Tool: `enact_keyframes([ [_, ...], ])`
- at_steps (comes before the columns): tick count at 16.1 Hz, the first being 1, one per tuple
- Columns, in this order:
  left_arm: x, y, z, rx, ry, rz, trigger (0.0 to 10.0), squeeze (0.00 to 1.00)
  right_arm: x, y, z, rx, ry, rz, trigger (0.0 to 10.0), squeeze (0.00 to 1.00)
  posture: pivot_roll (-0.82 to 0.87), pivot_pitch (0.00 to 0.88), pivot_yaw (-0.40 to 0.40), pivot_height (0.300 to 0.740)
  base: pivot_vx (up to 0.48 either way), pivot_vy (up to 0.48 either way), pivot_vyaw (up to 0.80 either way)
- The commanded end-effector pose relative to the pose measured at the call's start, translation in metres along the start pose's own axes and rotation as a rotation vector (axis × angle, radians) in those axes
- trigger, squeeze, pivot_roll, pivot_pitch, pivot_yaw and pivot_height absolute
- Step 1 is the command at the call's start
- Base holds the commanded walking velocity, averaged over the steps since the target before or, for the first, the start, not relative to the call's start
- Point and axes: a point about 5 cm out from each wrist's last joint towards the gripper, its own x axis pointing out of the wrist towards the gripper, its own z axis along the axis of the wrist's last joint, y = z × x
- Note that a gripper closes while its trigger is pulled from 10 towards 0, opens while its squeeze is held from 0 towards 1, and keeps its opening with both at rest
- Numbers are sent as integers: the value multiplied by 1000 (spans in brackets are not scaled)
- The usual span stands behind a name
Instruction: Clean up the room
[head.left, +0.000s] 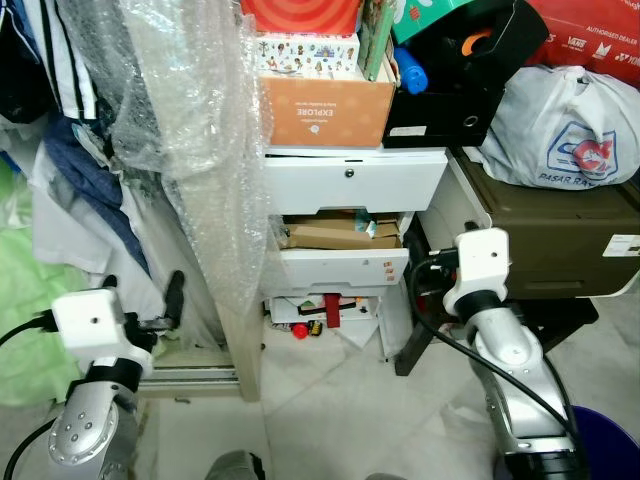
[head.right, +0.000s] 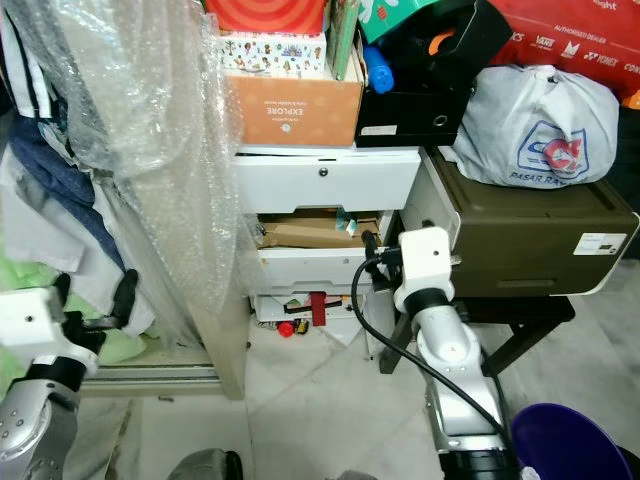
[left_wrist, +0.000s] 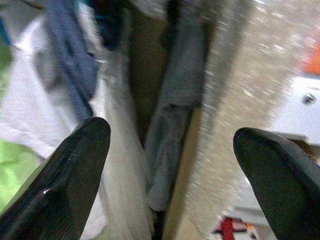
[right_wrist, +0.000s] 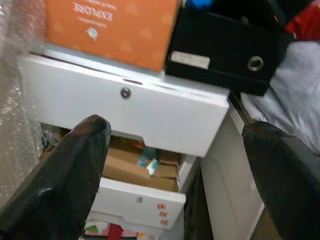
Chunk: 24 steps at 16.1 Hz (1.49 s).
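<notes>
A white drawer unit stands ahead. Its middle drawer is pulled out and holds flat cardboard and papers. My right gripper is open, raised in front of that unit, with nothing between its fingers. My left gripper is also open and empty, low on the left. It faces hanging clothes and a tall board wrapped in bubble wrap. Small red items and papers lie on the floor under the unit.
An orange box and a black box sit on top of the drawer unit. To the right, a white plastic bag rests on a dark brown case. A purple bin is at the lower right.
</notes>
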Motion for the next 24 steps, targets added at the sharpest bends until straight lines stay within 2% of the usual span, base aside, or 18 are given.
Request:
enact_keyframes([
  [1,3,1,2,12,-14,15,10000,0,1,-3,11,-6,-36,-11,10000,0,-36,0,-43,740,0,0,800],
  [4,7,-2,4,39,-23,11,10000,0,-3,-4,11,0,-34,-17,10000,0,-40,0,-38,740,0,0,800],
  [8,14,-2,2,86,-10,59,10000,0,-7,-5,9,1,-20,-28,10000,0,-51,0,-26,740,0,0,445],
  [15,14,-1,3,116,-17,103,10000,0,-13,-5,10,-7,-10,-24,10000,0,-56,0,-19,740,0,0,763],
  [18,13,-3,1,129,-19,99,10000,0,-27,-8,4,-2,21,-6,10000,0,-60,0,-16,740,0,0,631],
  [22,15,-4,1,136,-20,95,10000,0,-42,-9,-2,-45,41,31,10000,0,-68,0,-12,740,0,0,358],
  [24,18,-5,0,138,-20,90,10000,0,-42,-9,-3,-49,43,35,10000,0,-71,0,-9,740,0,0,800],
])
